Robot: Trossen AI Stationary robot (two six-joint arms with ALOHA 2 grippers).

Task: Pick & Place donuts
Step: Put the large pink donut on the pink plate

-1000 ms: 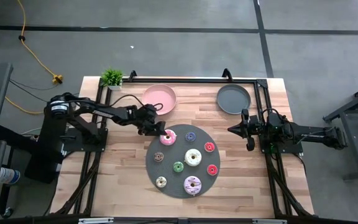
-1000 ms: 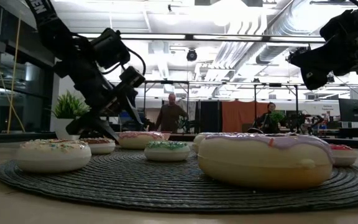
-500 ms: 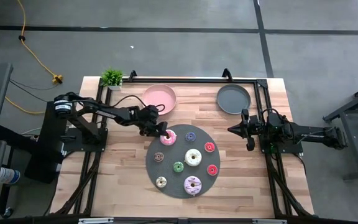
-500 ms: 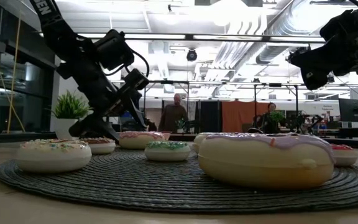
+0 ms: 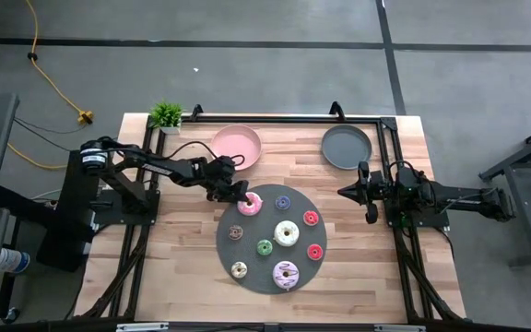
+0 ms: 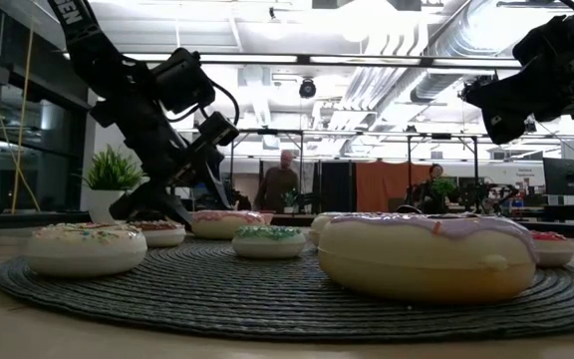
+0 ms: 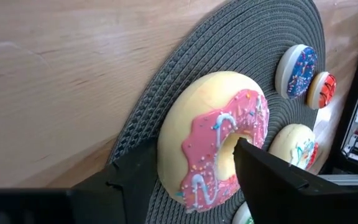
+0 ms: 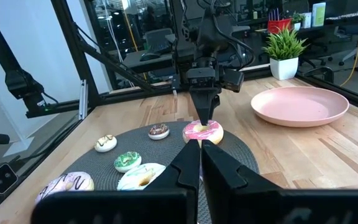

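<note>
I have the left gripper [image 5: 241,196] down on the pink-frosted donut [image 5: 250,204], which lies at the far left edge of the dark woven mat [image 5: 247,267] in the middle of the bench [image 5: 178,267]. In the left wrist view one finger [image 7: 272,180] sits in the donut's hole and the other [image 7: 132,177] is against its outer side, so the fingers are apart, straddling the ring; I cannot tell whether they are pressing it. The donut rests flat on the mat.

The other donuts lie spread over the same mat: a white-frosted donut [image 5: 287,232] near the middle, a purple-frosted donut [image 5: 286,274] at the near edge, two red donuts [image 5: 311,219] toward the right edge, and a green donut [image 5: 265,247].

A pink plate [image 5: 237,146] and a grey plate [image 5: 347,147] stand along the far edge of the bench.

The right gripper [image 5: 344,192] waits over the bench's right side, its fingers together.
</note>
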